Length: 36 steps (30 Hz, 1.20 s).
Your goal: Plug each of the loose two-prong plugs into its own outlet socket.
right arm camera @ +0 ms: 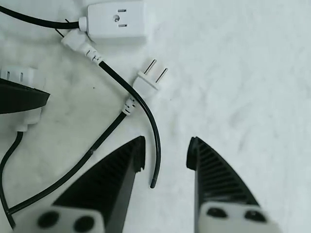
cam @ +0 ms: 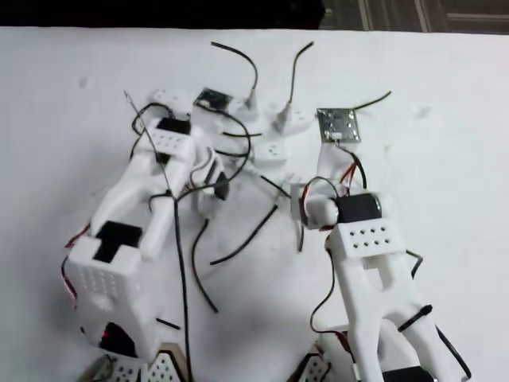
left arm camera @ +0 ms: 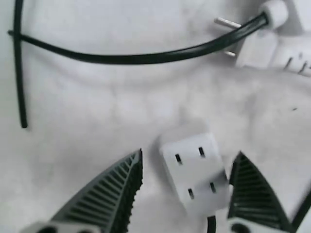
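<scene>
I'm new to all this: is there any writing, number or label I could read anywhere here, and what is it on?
None can be read.
The white outlet block shows only slots, no print.
The other outlet and the loose plug are plain white.
The small square board is too blurred to tell any print.

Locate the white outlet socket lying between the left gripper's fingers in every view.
Left wrist view: the white outlet socket sits between the open fingers of the left gripper.
High view: left of centre, small, at that gripper's tip.
Right wrist view: at the frame's edge, partly behind a dark finger.
Shared landmark: the left gripper's dark ribbed finger beside it.
</scene>
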Each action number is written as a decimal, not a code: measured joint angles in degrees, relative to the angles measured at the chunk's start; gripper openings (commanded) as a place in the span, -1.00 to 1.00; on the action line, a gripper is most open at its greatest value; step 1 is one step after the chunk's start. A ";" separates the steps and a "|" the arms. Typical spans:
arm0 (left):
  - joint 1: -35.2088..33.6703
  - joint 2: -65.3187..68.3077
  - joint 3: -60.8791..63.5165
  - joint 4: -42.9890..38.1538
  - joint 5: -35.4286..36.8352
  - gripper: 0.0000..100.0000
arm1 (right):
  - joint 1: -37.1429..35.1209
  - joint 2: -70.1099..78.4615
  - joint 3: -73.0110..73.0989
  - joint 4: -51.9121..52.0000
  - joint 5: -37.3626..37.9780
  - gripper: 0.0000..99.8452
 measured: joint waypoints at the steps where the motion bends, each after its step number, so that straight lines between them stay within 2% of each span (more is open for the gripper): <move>1: 0.00 0.97 -0.62 0.00 0.18 -0.59 | 0.00 0.00 0.00 0.00 0.00 -0.71; 4: 0.09 2.46 -1.49 0.00 -0.62 -0.70 | 0.09 0.00 0.00 0.00 0.00 -0.71; 6: 0.18 2.55 -1.67 1.49 -3.87 -0.75 | 0.00 0.00 0.00 0.00 0.00 -0.71; 9: 1.32 2.55 -1.76 3.16 -8.53 -0.77 | 0.62 0.00 0.00 0.00 0.00 -0.71; 14: 1.41 2.55 -1.76 6.24 -11.96 -0.78 | 2.11 0.00 0.00 0.00 0.00 -0.71; 24: 3.25 2.46 -1.49 10.20 -12.48 -0.77 | 2.20 0.00 0.00 0.00 1.85 -0.71; 27: 5.19 -0.35 2.20 9.58 -12.48 -0.77 | 2.20 0.00 0.00 0.00 2.46 -0.71; 30: 6.86 -5.54 8.26 5.98 -12.57 -0.69 | 2.20 0.00 0.00 0.00 2.64 -0.71; 34: 6.95 -11.25 14.86 2.46 -12.57 -0.45 | 2.20 0.00 0.00 0.00 2.81 -0.71; 36: 6.95 -12.66 16.00 2.64 -12.48 -0.45 | 2.20 0.00 0.00 0.00 2.81 -0.71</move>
